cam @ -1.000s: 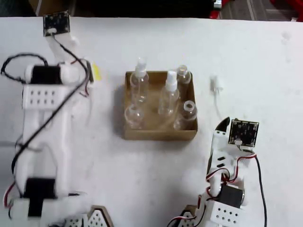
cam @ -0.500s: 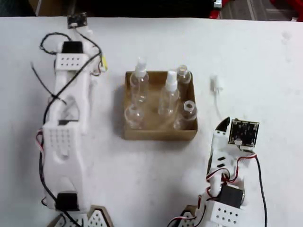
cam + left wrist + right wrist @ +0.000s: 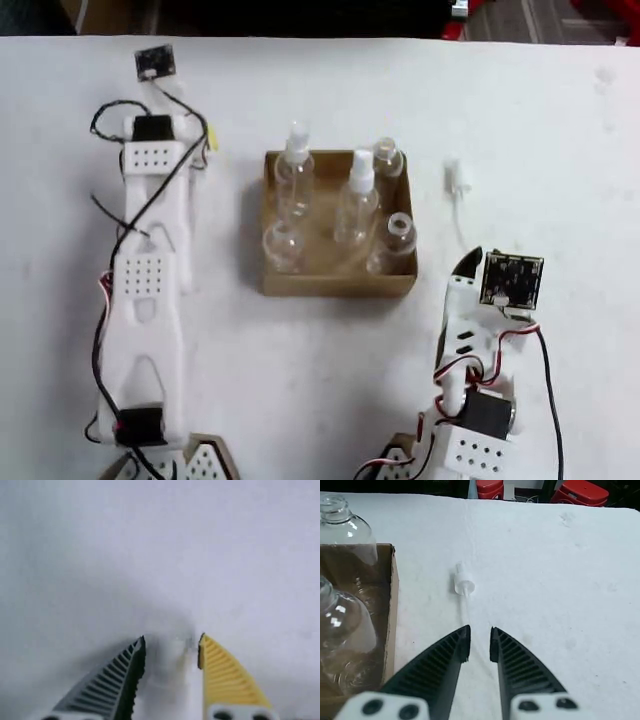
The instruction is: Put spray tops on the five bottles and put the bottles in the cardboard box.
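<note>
The cardboard box (image 3: 335, 283) stands mid-table with several clear bottles in it. Two of them, one (image 3: 296, 170) and another (image 3: 357, 195), wear white spray tops. The other three, including one (image 3: 397, 238) at the near right corner, are uncapped. A loose spray top (image 3: 455, 183) (image 3: 462, 585) with its thin tube lies right of the box. My right gripper (image 3: 470, 262) (image 3: 480, 642) rests just short of that tube, its fingers slightly open and empty. Far left of the box, my left gripper (image 3: 205, 148) (image 3: 171, 642) is low over the table, open around a blurred white spray top (image 3: 172, 657).
The left arm (image 3: 145, 280) lies stretched along the table's left side with loose cables. The right arm's base (image 3: 470, 440) sits at the front right. Beyond the table's far edge stand red stools (image 3: 580, 490). White cloth covers the table (image 3: 560, 150).
The left arm has unfolded and stretched out low along the left side, its wrist camera swinging right. The right arm, box and loose spray top have stayed put.
</note>
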`<state>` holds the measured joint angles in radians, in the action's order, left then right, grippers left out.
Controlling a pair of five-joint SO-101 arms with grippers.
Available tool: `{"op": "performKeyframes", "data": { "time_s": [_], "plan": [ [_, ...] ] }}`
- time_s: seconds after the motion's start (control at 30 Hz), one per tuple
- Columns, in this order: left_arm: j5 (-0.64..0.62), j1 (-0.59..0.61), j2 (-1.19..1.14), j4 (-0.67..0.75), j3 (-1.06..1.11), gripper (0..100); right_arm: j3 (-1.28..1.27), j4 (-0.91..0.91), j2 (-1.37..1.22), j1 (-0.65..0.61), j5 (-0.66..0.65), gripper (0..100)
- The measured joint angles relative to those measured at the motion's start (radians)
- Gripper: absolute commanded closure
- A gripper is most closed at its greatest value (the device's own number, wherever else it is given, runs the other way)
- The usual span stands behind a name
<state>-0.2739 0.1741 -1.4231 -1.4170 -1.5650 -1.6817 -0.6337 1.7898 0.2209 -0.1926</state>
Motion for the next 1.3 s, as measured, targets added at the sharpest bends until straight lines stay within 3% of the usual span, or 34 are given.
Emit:
{"op": "performKeyframes", "data": {
  "time_s": [0.1, 0.4, 0.53, 0.7, 1.0, 1.3],
  "plan": [
    [0.000, 0.000, -0.015, -0.003, -0.014, 98, 0.000, 0.000, 0.000, 0.002, 0.000, 94.3],
    [0.000, -0.002, -0.017, -0.038, -0.026, 98, 0.000, 0.000, 0.000, 0.000, 0.000, 94.3],
    [0.000, -0.006, 0.031, -0.169, -0.057, 98, 0.000, 0.000, 0.000, 0.000, 0.000, 94.3],
    [0.000, -0.075, 0.272, -0.353, -0.057, 98, 0.000, 0.000, 0.000, 0.000, 0.000, 94.3],
    [0.000, -0.129, 0.707, -0.371, -0.018, 98, 0.000, 0.000, 0.000, 0.000, 0.000, 94.3],
    [0.000, -0.301, 1.274, -0.371, 0.554, 98, 0.000, 0.000, 0.000, 0.000, 0.000, 94.3]
  ]
}}
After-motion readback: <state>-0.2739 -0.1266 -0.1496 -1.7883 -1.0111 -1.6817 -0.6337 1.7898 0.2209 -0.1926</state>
